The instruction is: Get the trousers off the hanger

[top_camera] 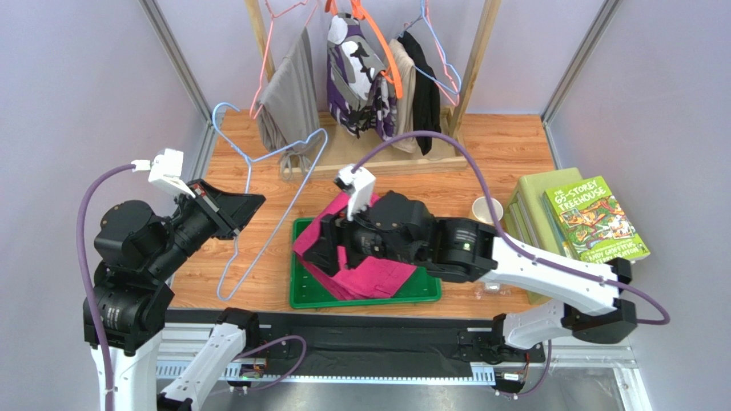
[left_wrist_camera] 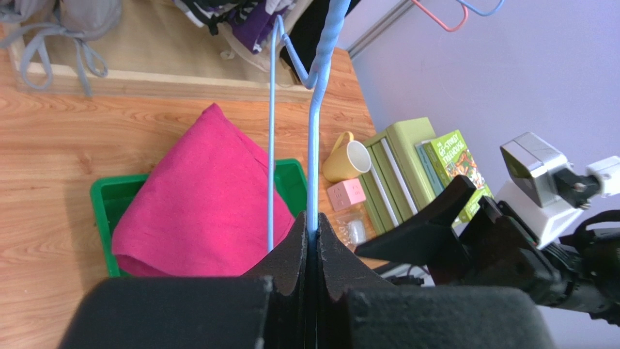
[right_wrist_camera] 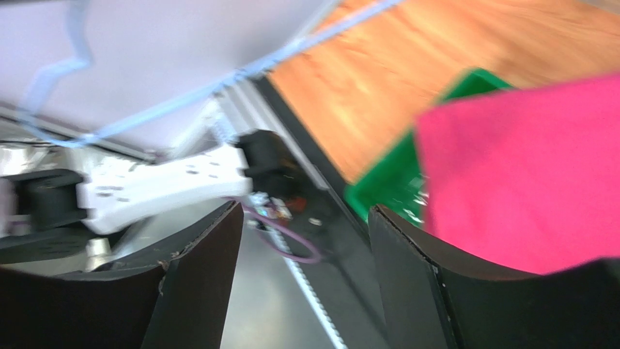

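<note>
Firmly, left fingers [left_wrist_camera: 291, 256] clamp thin wire hanger [left_wrist_camera: 315, 160]; right fingers [right_wrist_camera: 198, 280] spread beside soft magenta trousers [left_wrist_camera: 196, 196].

Motion blurs the right wrist view; trousers [right_wrist_camera: 524, 189] beside the right gripper [right_wrist_camera: 304, 211] are cropped. Overhead, that gripper's fingers show against the trousers. Past the left gripper [left_wrist_camera: 311, 222], the hanger [left_wrist_camera: 313, 145] is cropped.

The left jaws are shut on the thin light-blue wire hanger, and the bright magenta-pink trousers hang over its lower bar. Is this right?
Not entirely. The left gripper does have its jaws shut on the thin light-blue wire hanger, but the bright magenta-pink fabric trousers do not hang on it. They lie on the green plastic tray, and the hanger is bare. The top external view shows this.
</note>
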Motion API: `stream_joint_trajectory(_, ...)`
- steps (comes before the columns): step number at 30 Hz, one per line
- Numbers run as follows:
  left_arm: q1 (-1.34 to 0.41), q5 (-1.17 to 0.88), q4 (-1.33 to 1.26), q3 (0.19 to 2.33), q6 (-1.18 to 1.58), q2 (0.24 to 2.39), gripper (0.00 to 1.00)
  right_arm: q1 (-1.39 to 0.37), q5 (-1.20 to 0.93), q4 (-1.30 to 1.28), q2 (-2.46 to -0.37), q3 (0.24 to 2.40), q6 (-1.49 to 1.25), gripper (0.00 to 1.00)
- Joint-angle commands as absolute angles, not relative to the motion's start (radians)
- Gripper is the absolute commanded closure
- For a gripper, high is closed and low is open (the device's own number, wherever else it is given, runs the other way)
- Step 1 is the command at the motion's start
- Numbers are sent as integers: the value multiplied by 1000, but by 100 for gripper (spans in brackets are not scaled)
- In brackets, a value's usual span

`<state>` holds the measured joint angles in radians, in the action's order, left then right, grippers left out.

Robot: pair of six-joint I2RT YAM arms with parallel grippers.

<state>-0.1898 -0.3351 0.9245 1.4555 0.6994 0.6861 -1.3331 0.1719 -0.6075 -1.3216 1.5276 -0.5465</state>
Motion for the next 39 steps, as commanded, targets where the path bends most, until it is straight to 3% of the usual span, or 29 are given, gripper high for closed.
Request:
stream_joint_trajectory(1, -190, -261, 816, 1451, 663, 649, 100, -1342, -41, -491, -1452, 1675, -624, 34)
stream_joint_trajectory(6, -190, -157, 773, 1420, 646, 569, 100, -1359, -112, -425, -1583, 1844, -715, 35)
stream_joint_trajectory(16, -190, -94, 749, 1370, 658, 537, 100, -1410, -144, -330, -1713, 1945, -804, 42)
stream_joint_trajectory(31, -190, -80, 742, 1359, 672, 522, 100, -1453, -80, -307, -1792, 1977, -813, 51)
stream_joint_trajectory(37, -190, -81, 747, 1358, 676, 515, 100, -1456, -49, -272, -1784, 1942, -827, 70)
stream_joint_trajectory(39, -190, -84, 746, 1356, 675, 514, 100, -1456, -46, -256, -1772, 1919, -838, 88)
